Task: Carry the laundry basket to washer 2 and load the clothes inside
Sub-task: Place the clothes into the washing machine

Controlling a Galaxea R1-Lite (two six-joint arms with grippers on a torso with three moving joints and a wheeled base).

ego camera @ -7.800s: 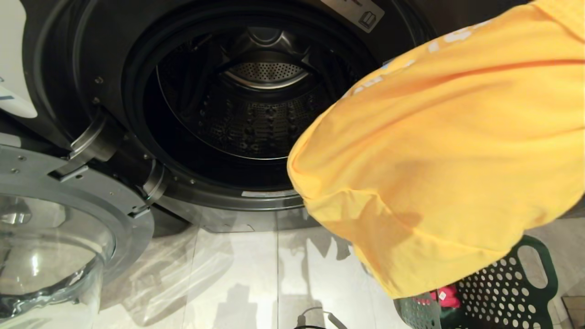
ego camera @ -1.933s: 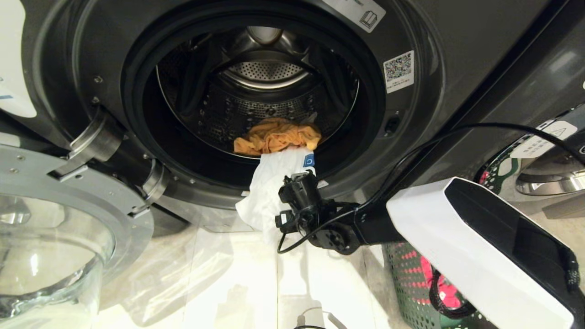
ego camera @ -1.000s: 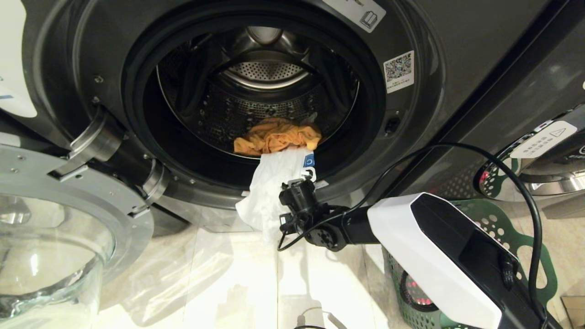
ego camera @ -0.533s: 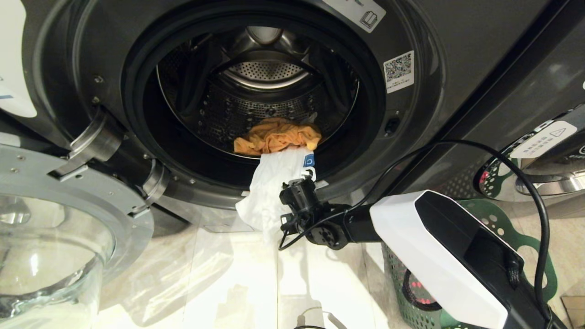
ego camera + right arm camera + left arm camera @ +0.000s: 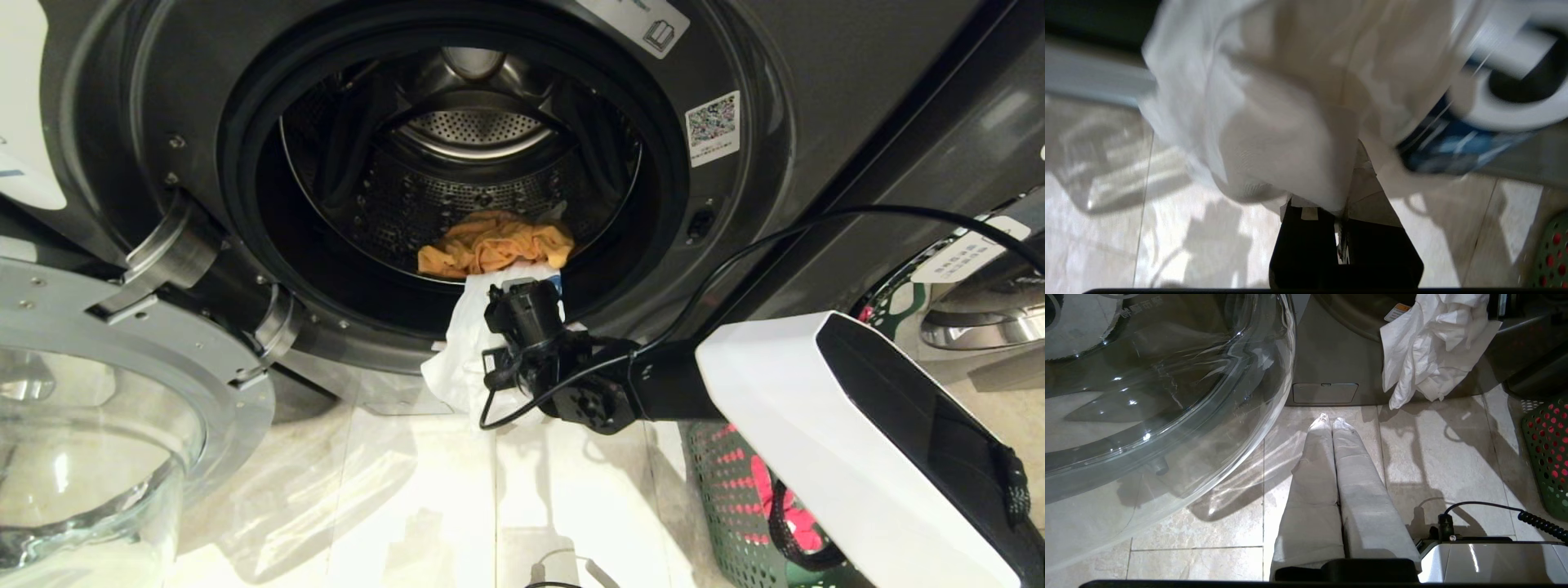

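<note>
While the round glass door (image 5: pixel 90 425) hangs swung open at the far left, one washer (image 5: pixel 147 122) fills the head view, its drum mouth gaping. Two white stickers sit on the rim of that mouth: one at the top with a small pictogram (image 5: pixel 645 24), one at the right with a QR code (image 5: pixel 713 126); their print is too small to read. No digit shows on the machine.

Three garments can be counted. One yellow-orange piece (image 5: pixel 494 243) lies inside the drum at its front lip. One white garment (image 5: pixel 465 359) with a blue patch hangs over the lower edge of the opening, down toward the tiled floor (image 5: pixel 367 490). The right gripper (image 5: pixel 522 306) is pinched tight on this white cloth near the lip, its black cable (image 5: pixel 735 253) looping back over the white forearm. A red-pink piece (image 5: pixel 788 506) remains in the one green laundry basket (image 5: pixel 727 490), which stands on the floor at the lower right, partly hidden behind that forearm.

The left gripper (image 5: pixel 1331 421) hangs low over the tiles, its two padded fingers (image 5: pixel 1359 498) pressed together on nothing.
</note>
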